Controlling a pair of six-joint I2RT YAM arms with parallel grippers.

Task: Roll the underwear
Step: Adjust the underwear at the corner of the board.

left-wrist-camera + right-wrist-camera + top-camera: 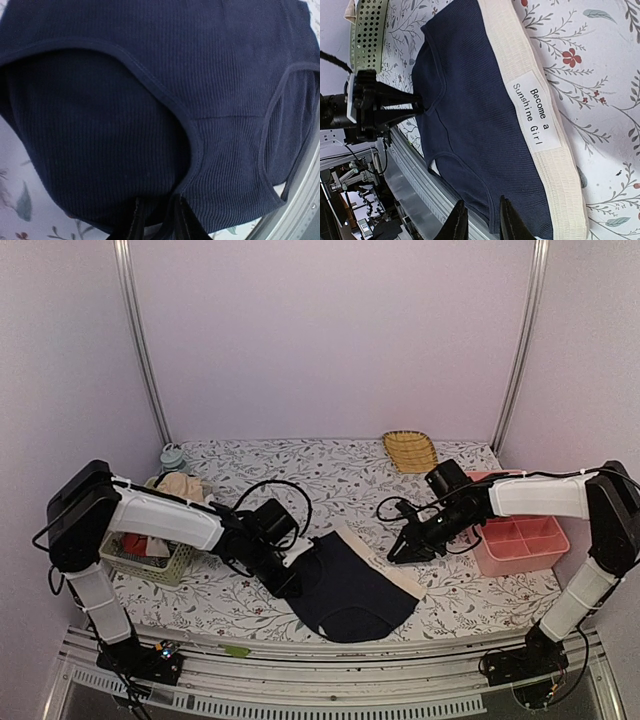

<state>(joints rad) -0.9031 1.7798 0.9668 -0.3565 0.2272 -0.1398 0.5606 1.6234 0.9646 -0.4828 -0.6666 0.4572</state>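
A dark navy ribbed underwear (350, 595) with a cream waistband (555, 165) lies flat on the flowered table, near the front edge. The waistband label reads "Become a Sunshine Girl". My left gripper (292, 580) is at its left edge, part open at the navy cloth; from the left wrist the underwear (150, 75) fills the frame and its seam runs down between the fingers (186, 222). In the right wrist view the left gripper's parted fingers are at that edge. My right gripper (398, 554) hovers by the waistband, its fingers (459, 222) slightly apart, nothing between them.
A green perforated basket (165, 562) with clothes stands at the left, a beige piece (180, 485) on top and a teal jar (172, 455) behind. A pink divided tray (520, 540) sits at the right, a yellow woven dish (410, 450) at the back. A metal rail (330, 665) borders the front.
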